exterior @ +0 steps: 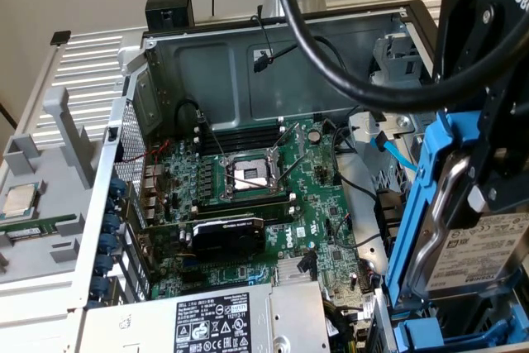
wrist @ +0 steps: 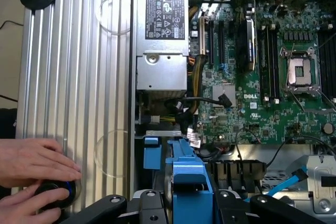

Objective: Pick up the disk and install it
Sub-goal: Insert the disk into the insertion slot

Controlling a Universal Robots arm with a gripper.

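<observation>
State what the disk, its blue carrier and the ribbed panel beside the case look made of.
Disk: silver-grey bare metal with a dull sheen, carrying a white printed label that looks like paper.
Blue carrier: likely moulded plastic, given its uniform bright colour, smooth semi-gloss surface and rounded edges.
Ribbed panel: probably aluminium or painted sheet metal, with even pale-grey ridges and soft streaked reflections.
</observation>
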